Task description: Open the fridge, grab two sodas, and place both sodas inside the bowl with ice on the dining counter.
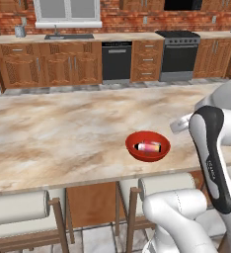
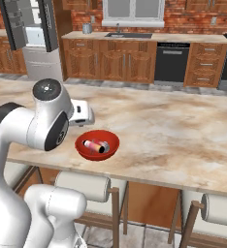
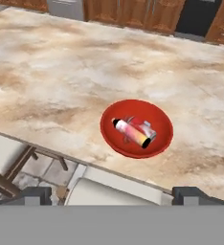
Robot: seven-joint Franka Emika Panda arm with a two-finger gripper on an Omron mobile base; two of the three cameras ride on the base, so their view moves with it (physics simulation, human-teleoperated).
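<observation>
Both sodas [image 3: 133, 131] lie in the red bowl [image 3: 159, 143] at frame centre on the surface [image 3: 61, 62], your tool [image 3: 113, 195] spread empty above, so lift straight away without nudging the bowl's near rim.

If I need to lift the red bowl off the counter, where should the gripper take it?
Take the red bowl by its rim, coming down from above on the near edge; one finger inside, one outside. The sodas lie across the middle, so the rim is the free part.

Marbled dining counter [image 1: 63, 133], red bowl [image 1: 147, 146] resting near its front edge
</observation>
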